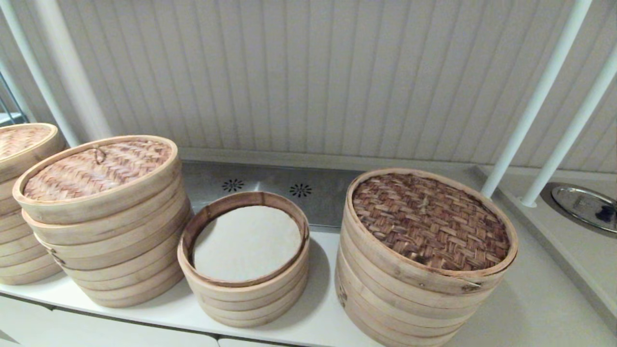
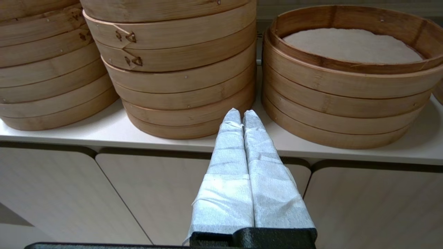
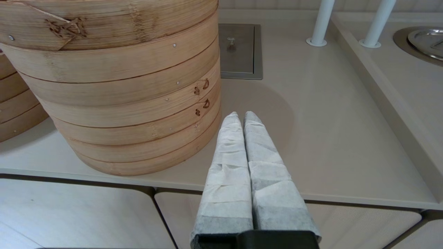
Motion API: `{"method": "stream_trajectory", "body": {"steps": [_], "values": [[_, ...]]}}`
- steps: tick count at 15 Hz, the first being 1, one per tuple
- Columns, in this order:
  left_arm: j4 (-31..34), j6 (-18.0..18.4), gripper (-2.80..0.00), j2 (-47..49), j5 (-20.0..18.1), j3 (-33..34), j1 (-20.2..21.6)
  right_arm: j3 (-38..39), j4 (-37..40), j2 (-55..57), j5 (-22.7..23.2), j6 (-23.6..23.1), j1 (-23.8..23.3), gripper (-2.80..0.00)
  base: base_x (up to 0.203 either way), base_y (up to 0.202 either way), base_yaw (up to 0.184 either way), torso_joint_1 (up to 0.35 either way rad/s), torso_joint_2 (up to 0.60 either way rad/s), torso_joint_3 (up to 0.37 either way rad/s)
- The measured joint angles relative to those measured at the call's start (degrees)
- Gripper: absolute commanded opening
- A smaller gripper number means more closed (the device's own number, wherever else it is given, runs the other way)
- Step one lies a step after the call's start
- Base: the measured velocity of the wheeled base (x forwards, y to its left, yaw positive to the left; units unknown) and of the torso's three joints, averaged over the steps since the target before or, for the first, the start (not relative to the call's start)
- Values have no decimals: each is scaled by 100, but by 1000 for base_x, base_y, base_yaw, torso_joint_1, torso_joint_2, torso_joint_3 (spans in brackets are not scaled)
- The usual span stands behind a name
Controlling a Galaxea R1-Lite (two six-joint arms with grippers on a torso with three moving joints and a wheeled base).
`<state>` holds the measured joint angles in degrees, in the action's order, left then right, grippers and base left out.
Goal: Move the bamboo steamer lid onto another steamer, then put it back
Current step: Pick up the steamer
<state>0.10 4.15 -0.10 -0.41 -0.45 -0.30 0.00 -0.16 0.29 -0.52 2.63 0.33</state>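
Observation:
The bamboo steamer lid (image 1: 96,168), brown herringbone weave with a small loop handle and pale rim, lies slightly tilted on top of another steamer (image 1: 120,250), the mid-sized pale stack at the left. That stack's own tan lid is hidden beneath it. The smallest steamer (image 1: 246,294) stands open in the middle, showing a white cloth liner. Neither gripper appears in the head view. My left gripper (image 2: 241,114) is shut and empty at the counter's front edge, facing the gap between the mid-sized stack (image 2: 173,79) and the open steamer (image 2: 346,86). My right gripper (image 3: 241,116) is shut and empty.
The widest steamer (image 1: 429,221) with its dark weave stands at the right, just left of my right gripper (image 3: 114,103). A further stack (image 1: 19,144) sits at far left. White posts (image 1: 535,101) and a metal dish (image 1: 585,207) are at right. Cabinet fronts lie below the counter edge.

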Motion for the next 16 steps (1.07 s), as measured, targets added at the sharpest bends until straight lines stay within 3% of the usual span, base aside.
{"method": "stream_trajectory", "body": {"steps": [16], "values": [[13, -79, -280, 2, 12, 45, 4, 0, 0, 0, 0, 0, 0, -280, 0, 0, 0, 0, 0, 0]]}}
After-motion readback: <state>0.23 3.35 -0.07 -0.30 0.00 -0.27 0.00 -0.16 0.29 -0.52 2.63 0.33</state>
